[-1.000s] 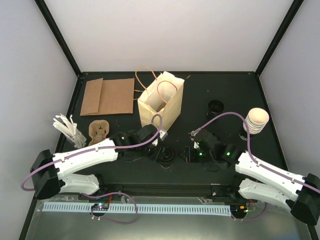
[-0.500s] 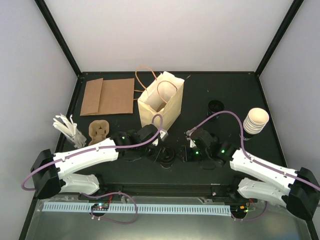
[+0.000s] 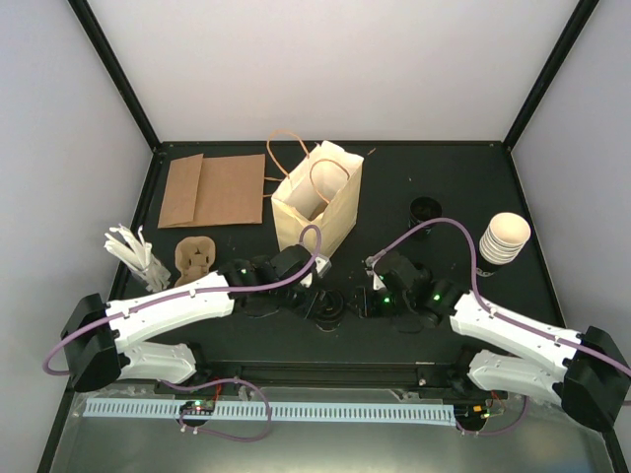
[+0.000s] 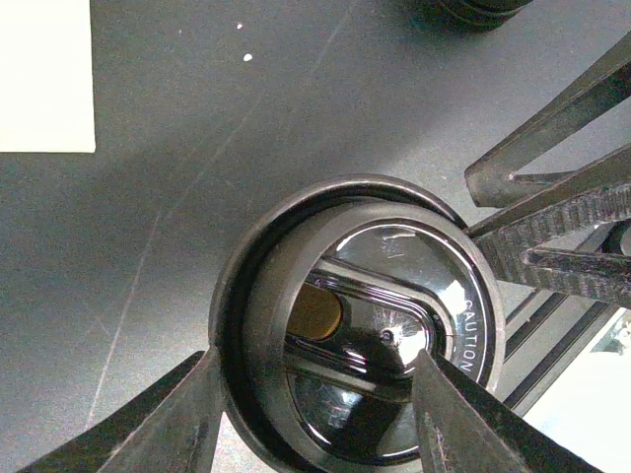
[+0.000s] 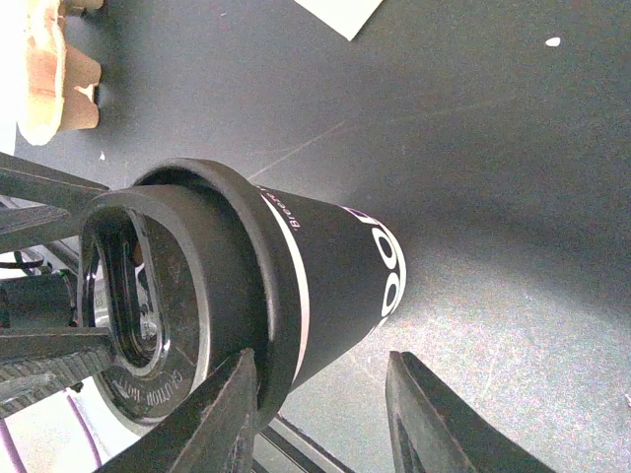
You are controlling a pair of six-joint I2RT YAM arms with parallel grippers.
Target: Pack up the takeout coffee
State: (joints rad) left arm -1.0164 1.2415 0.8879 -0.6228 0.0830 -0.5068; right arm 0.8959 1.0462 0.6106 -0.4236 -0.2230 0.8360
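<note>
- Left gripper (image 4: pixel 317 363): fingers open at the lidded top of the black takeout coffee (image 5: pixel 325 266).
- Right gripper (image 5: pixel 323 363): fingers spread, beside the cup body; one finger stands clear.

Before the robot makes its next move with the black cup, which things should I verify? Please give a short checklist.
1. Black lid seated on black cup: ok.
2. Left gripper jaws closed on the lid: not ok, they are open.
3. Right gripper jaws around the cup body: not ok, they are beside it.
4. Right jaws closed on the cup: not ok, a gap shows.
5. Paper bag upright, mouth open: ok.
</note>
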